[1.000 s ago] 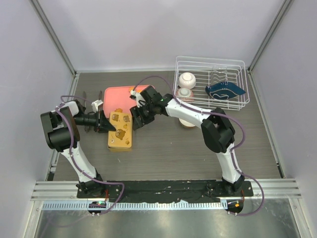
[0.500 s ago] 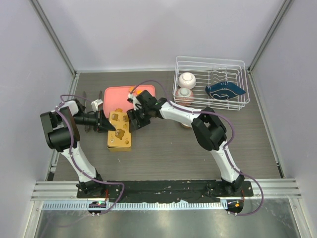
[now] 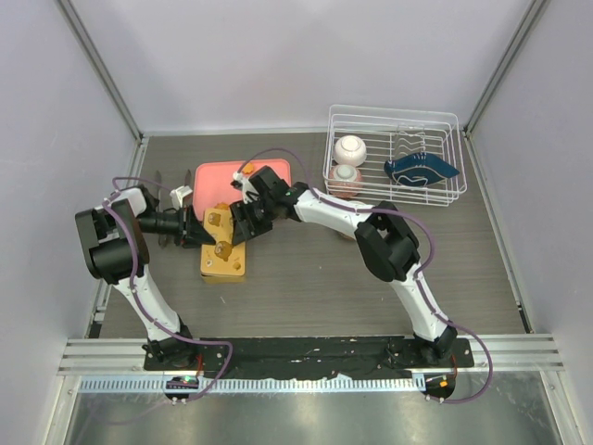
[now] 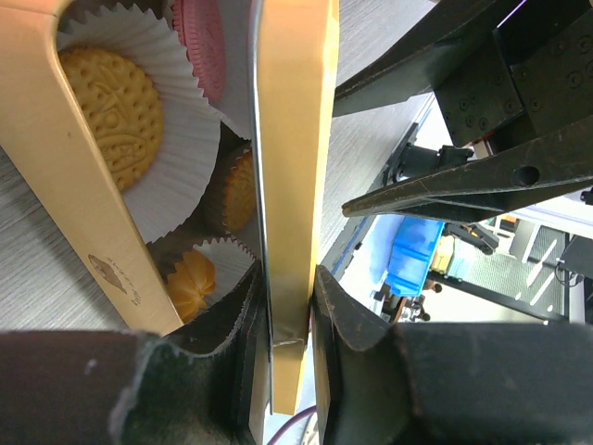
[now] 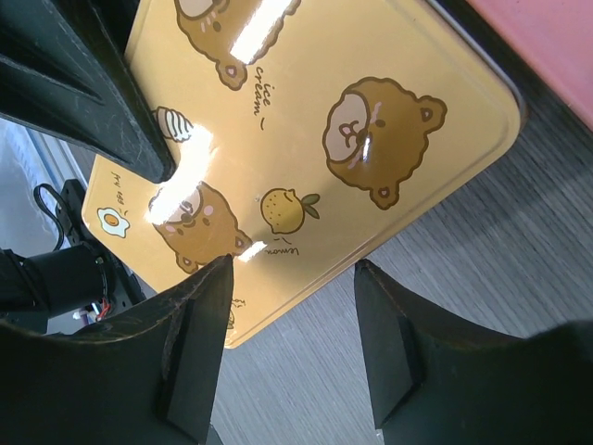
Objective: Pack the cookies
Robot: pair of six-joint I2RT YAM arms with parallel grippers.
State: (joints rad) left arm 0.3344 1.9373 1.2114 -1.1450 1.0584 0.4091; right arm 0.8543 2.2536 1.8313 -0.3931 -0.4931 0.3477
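The cookies lie in white paper cups inside a golden tin (image 3: 225, 264): a round yellow one (image 4: 109, 102), a pink one (image 4: 206, 42) and an orange flower-shaped one (image 4: 193, 283) show in the left wrist view. My left gripper (image 3: 195, 228) (image 4: 295, 311) is shut on the edge of the tin's golden lid (image 4: 292, 139), which is tilted over the tin. The lid's bear-printed top (image 5: 306, 139) fills the right wrist view. My right gripper (image 3: 243, 222) (image 5: 292, 269) is open at the lid's right edge, one fingertip over the lid and the other over the table.
A pink tray (image 3: 232, 174) lies just behind the tin. At the back right, a white wire rack (image 3: 445, 130) holds a white jar and a blue dish. A pale cup (image 3: 350, 229) stands in front of the rack. A small white object (image 3: 181, 195) lies beside the left arm.
My right gripper has moved left, from beside the lid to over its right edge, still open. The left gripper keeps its hold on the lid and has not moved.
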